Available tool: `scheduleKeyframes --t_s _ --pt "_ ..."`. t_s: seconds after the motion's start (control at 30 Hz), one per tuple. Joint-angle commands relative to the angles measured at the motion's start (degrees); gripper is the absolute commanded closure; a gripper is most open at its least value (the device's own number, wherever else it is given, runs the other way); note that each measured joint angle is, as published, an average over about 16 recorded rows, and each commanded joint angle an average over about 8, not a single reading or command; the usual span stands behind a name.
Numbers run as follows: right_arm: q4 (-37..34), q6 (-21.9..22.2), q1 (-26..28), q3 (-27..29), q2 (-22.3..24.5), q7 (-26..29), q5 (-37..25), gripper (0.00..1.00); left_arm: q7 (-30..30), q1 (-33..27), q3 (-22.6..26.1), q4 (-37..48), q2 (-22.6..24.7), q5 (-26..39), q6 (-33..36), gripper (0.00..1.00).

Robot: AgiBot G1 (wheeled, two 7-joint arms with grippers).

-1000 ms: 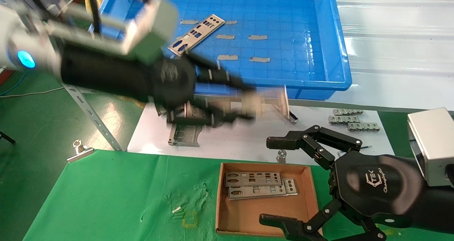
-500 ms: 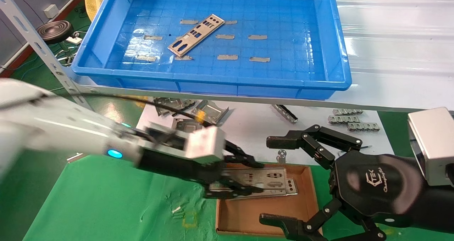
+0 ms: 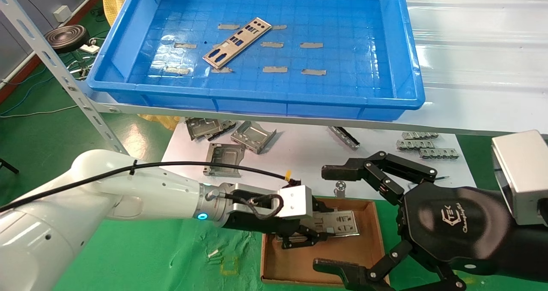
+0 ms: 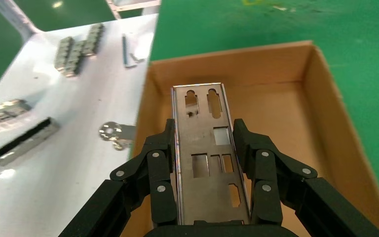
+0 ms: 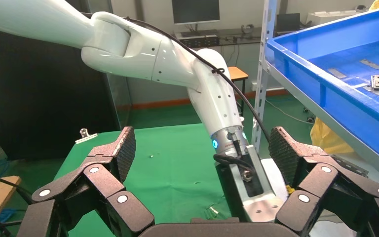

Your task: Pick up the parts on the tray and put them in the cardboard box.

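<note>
My left gripper (image 3: 309,232) is shut on a part, a silver-grey punched plate (image 3: 340,221), and holds it low over the cardboard box (image 3: 368,248). In the left wrist view the plate (image 4: 205,148) runs lengthwise between my two black fingers (image 4: 158,168), which press on its long edges, with the box's wall (image 4: 325,98) around it. What lies under the plate in the box is hidden. One more plate (image 3: 236,43) lies aslant in the blue tray (image 3: 409,55). My right gripper (image 3: 327,218) is open and empty beside the box's right side.
Folded metal brackets (image 3: 252,135) and small metal pieces (image 3: 421,143) lie on a white sheet between tray and box. Grey tape strips (image 3: 312,45) dot the tray floor. A slotted metal upright (image 3: 64,77) stands at the left. The right wrist view shows the tray's edge (image 5: 325,84).
My left arm has swung from in front of the tray down to the cardboard box, carrying the plate. The right arm has not moved.
</note>
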Motion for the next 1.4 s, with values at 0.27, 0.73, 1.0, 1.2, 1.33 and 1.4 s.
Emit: scheduleKeyframes --t_s 0.27,0.73,1.0,1.2,1.33,1.4 --pt "0.0 0.0 0.0 0.0 0.0 0.0 0.0 0.00 -0.5 0.5 3.7 -1.5 0.1 -2.3 -4.3 0.00" --pt "0.0 0.0 0.0 0.0 0.0 0.0 0.0 0.00 -2.0 -0.7 6.9 -1.7 -0.5 -8.5 -3.9 0.00" --pt "0.0 0.0 0.0 0.0 0.0 0.0 0.0 0.00 -6.2 -0.2 4.5 3.4 -2.2 -16.6 7.2 0.00" --pt "0.0 0.0 0.0 0.0 0.0 0.0 0.0 0.00 -7.2 0.4 3.6 5.0 -2.9 -19.1 10.9 0.00" --pt "0.0 0.0 0.0 0.0 0.0 0.0 0.0 0.00 -7.0 0.4 3.7 4.6 -2.7 -18.5 9.9 0.00" --pt "0.0 0.0 0.0 0.0 0.0 0.0 0.0 0.00 -7.0 0.5 3.6 4.1 -2.9 -18.2 9.6 0.00"
